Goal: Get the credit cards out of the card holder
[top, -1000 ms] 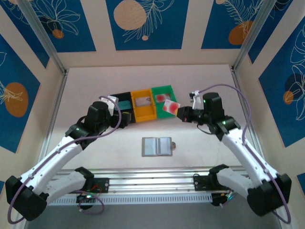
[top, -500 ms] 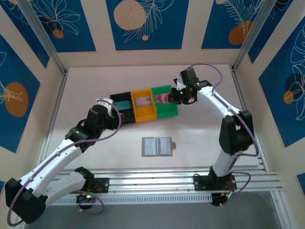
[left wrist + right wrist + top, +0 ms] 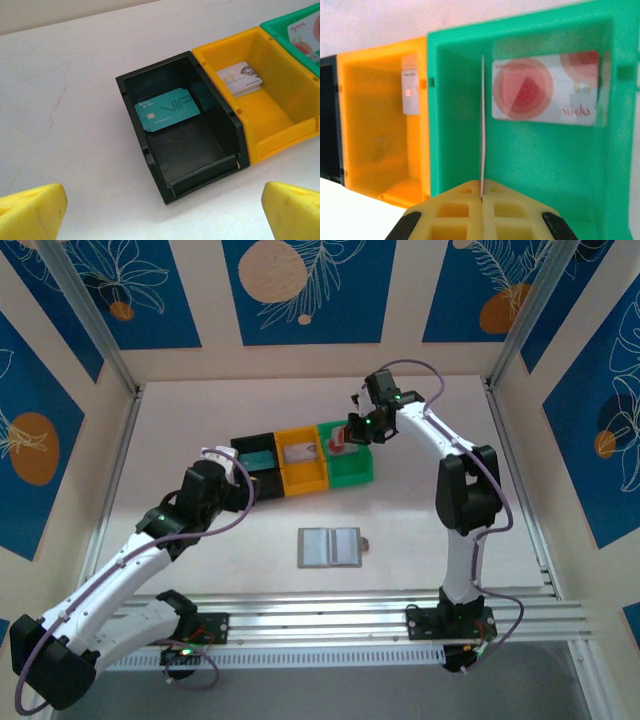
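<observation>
The card holder (image 3: pixel 330 547) lies open and flat on the table, in front of the bins, with no gripper near it. My right gripper (image 3: pixel 481 187) is shut on a thin pale credit card (image 3: pixel 482 125), seen edge-on and standing upright over the green bin (image 3: pixel 460 150). A second credit card with a big red dot (image 3: pixel 545 90) lies flat in that bin. In the top view the right gripper (image 3: pixel 357 430) hangs over the green bin (image 3: pixel 352 472). My left gripper (image 3: pixel 162 220) is open in front of the black bin (image 3: pixel 155 150), with nothing between its fingers.
The black bin holds a teal card (image 3: pixel 167 109). The orange bin (image 3: pixel 280 135) beside it holds a whitish card (image 3: pixel 240 79). The three bins stand in a row at mid-table (image 3: pixel 300 475). Metal frame posts (image 3: pixel 95 335) flank the table.
The right arm has come down over the green bin, carrying its card. The left gripper has drawn back a little from the black bin.
</observation>
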Robot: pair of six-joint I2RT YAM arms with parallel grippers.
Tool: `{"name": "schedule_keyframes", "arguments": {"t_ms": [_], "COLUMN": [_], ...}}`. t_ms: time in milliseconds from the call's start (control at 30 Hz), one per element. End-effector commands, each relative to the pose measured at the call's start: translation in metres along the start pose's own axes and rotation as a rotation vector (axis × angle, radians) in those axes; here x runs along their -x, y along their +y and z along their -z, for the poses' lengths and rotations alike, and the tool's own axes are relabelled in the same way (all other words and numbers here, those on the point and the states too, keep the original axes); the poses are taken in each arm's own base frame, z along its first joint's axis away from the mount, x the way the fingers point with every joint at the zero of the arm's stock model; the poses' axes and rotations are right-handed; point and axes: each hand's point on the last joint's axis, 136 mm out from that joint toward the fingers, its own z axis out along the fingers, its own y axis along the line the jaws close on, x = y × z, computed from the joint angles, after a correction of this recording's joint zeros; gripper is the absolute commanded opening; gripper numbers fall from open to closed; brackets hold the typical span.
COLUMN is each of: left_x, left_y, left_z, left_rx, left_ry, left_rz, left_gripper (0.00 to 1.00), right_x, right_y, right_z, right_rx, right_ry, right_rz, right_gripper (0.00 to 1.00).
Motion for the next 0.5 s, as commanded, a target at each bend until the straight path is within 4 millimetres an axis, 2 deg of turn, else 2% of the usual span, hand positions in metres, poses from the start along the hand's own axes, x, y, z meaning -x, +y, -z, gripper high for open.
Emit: {"name": "schedule_keyframes", "arguments": {"t_ms": [0,467], "left_x": [0.0,-0.001], "left_y": [0.007,0.008], "left_z": [-0.001,-0.004], "left_rx": [0.03,0.031], "left_ry": [-0.004,0.0], "left_rz": [-0.016,-0.015], "left_gripper": [1.0,1.0], "right_x": [0.002,0.005], "right_y": [0.007,-0.007], "right_z": [-0.003,-0.028], "right_rx": [0.06,0.049], "right_ry": [0.035,0.109], "right_rz": [0.021,0.002], "right_gripper": [0.0,0.0]}}
